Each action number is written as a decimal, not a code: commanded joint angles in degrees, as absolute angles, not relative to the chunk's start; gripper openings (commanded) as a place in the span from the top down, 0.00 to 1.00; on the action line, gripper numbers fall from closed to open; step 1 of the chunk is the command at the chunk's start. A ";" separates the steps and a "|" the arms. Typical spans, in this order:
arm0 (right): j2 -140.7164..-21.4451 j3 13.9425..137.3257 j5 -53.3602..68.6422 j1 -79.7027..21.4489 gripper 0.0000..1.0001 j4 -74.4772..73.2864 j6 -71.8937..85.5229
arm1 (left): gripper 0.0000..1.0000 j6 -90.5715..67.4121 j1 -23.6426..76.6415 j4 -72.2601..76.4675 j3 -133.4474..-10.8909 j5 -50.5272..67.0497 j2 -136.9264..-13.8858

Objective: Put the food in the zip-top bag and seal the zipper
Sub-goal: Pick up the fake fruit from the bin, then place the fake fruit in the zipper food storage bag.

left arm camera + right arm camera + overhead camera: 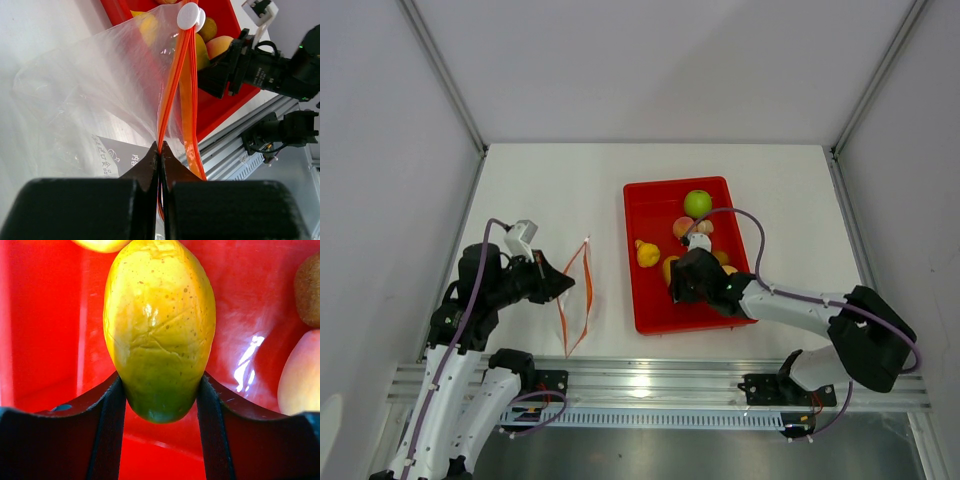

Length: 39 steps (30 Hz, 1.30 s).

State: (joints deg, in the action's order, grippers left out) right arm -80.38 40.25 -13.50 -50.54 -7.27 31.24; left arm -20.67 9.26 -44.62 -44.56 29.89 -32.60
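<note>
- The right gripper (pixel 160 381) is closed on the mango (pixel 159 330), one finger on each flank of its narrow green end. Whether the fruit is lifted off the tray floor I cannot tell.
- The mango looks like a light, hard toy with a glossy skin. I judge it slippery, so a hold across the fuller middle would be surer than this one near the tapering tip.
- The red tray (pixel 650 300) lies right of the counter's centre, its short side towards the near edge. In it are a green apple (pixel 698 203) at the far end, a peach (pixel 683 227), a yellow pear-like piece (pixel 646 253) by the left wall, and small pieces partly hidden under the arm.
- The zip-top bag (pixel 90 90) stands on edge left of the counter's centre, in the near half and only a small gap from the tray. It is thin, crinkly and limp, and likely to sag without support.
- The left gripper (pixel 159 150) is pinched tight on the zipper (pixel 172 80), whose two orange strips meet at the white slider (pixel 189 16) and part widely away from it.
- I see no fruit inside the bag (the fruit visible through the film lies in the tray behind it).
- The stiff zipper strip looks the best place to hold the bag, since the film itself would probably slide or crumple.
</note>
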 commanded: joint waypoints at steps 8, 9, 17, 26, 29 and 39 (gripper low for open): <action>-66.72 48.07 -8.37 -60.55 0.98 -7.39 31.99 | 0.99 -20.21 9.58 -43.42 -45.26 31.11 -32.78; -66.01 48.51 -7.31 -62.47 0.98 -5.56 32.25 | 0.99 -20.21 9.58 -43.50 -45.26 31.11 -32.78; -69.77 54.39 12.36 -68.29 0.98 5.79 33.84 | 0.99 -20.21 9.58 -43.42 -45.09 31.46 -33.05; -78.04 59.41 21.27 -71.63 0.98 7.82 39.01 | 0.99 -20.13 9.58 -43.42 -45.18 31.55 -32.96; -80.15 59.59 21.71 -72.07 0.98 7.12 42.87 | 0.99 -20.21 9.58 -43.50 -45.26 31.29 -32.78; -80.60 54.76 15.30 -70.85 1.00 4.22 55.70 | 0.99 -20.57 9.58 -43.59 -46.32 30.94 -30.76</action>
